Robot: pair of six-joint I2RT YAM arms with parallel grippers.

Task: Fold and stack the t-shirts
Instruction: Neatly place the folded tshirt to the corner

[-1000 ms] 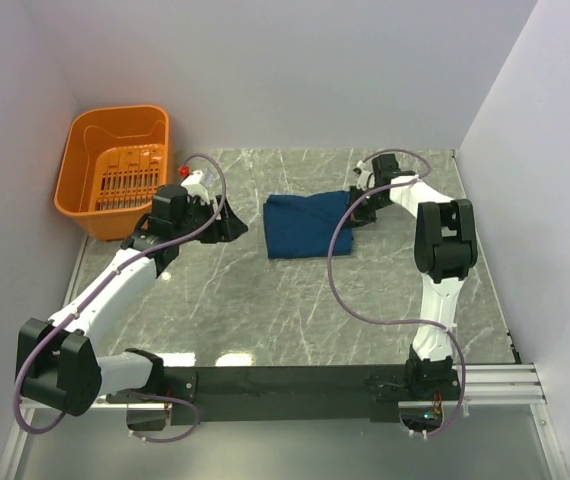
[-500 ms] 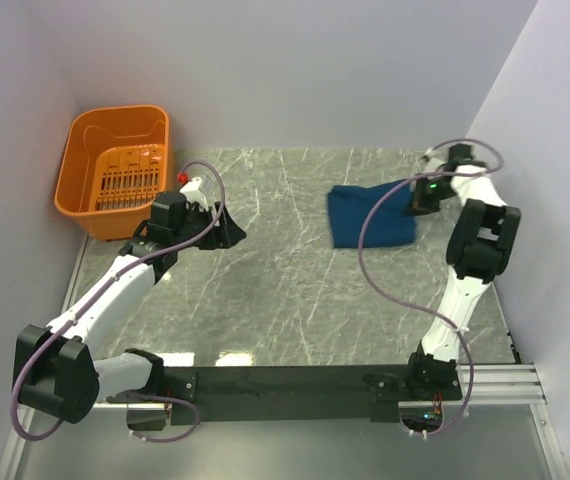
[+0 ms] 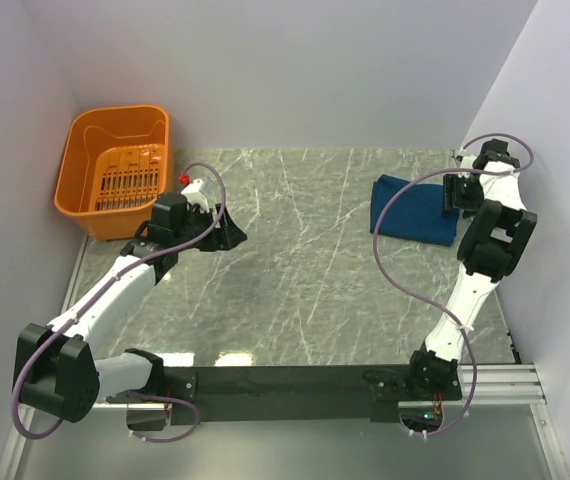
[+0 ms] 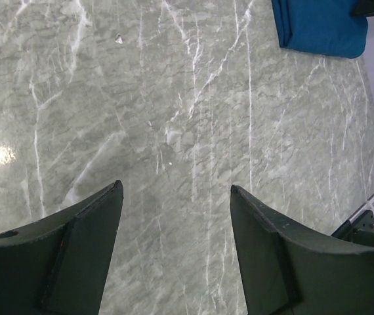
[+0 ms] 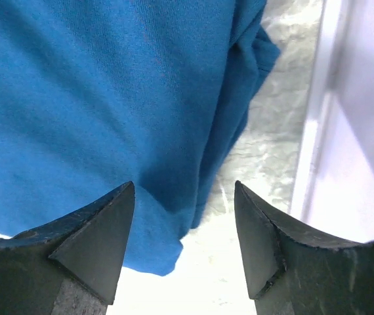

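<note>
Grey marble tabletop (image 3: 305, 290) runs out from the arm bases. Over its left-centre the left gripper (image 3: 227, 232) hangs with jaws wide, holding nothing. Farther off, near the right wall, the folded navy t-shirt (image 3: 415, 208) lies flat. The right gripper (image 3: 452, 192) sits over its right edge, fingers parted. An orange plastic basket (image 3: 73, 185) stands far left.

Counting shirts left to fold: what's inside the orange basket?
Inside the orange basket only its own slotted floor shows, no clothing. The strip behind its near wall is hidden. The folded t-shirt lies outside it.
</note>
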